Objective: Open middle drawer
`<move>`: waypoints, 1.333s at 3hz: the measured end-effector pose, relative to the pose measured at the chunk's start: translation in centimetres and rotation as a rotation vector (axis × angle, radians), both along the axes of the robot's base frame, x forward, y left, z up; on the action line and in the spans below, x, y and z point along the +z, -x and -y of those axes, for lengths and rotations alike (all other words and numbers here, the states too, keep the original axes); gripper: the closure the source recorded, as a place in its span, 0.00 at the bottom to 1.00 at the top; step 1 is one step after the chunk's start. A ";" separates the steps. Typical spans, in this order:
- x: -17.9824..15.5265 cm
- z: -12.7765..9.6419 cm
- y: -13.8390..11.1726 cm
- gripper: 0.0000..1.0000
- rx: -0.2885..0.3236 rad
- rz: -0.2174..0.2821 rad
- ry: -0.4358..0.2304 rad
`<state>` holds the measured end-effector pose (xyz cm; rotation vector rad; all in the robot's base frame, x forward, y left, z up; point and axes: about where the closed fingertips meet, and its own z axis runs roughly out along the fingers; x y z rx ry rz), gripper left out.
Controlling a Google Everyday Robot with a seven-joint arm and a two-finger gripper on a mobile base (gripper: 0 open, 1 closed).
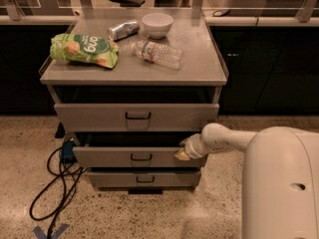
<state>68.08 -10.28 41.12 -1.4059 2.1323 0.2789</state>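
Observation:
The grey cabinet has three drawers with black wire handles. The middle drawer (104,157) stands pulled out a little, with a dark gap above its front. Its handle (141,158) is centred and free. My gripper (182,152) is at the right end of this drawer's front, at its top edge, reaching in from the right on the white arm (224,139). The top drawer (99,116), with the tallest front, also stands out a little. The bottom drawer (114,178) has the smallest front and sits further back.
On the cabinet top (199,68) lie a green snack bag (83,49), a can (123,30), a white bowl (157,24) and a plastic bottle (157,54). Black cables (57,183) lie on the floor at the left. My white body (281,183) fills the lower right.

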 end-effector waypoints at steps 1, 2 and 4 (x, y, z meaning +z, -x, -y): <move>0.6 0.0 0.0 1.00 0.000 0.000 0.000; 0.1 -0.2 2.0 1.00 0.054 -0.041 0.045; 0.4 0.0 3.2 1.00 0.054 -0.040 0.039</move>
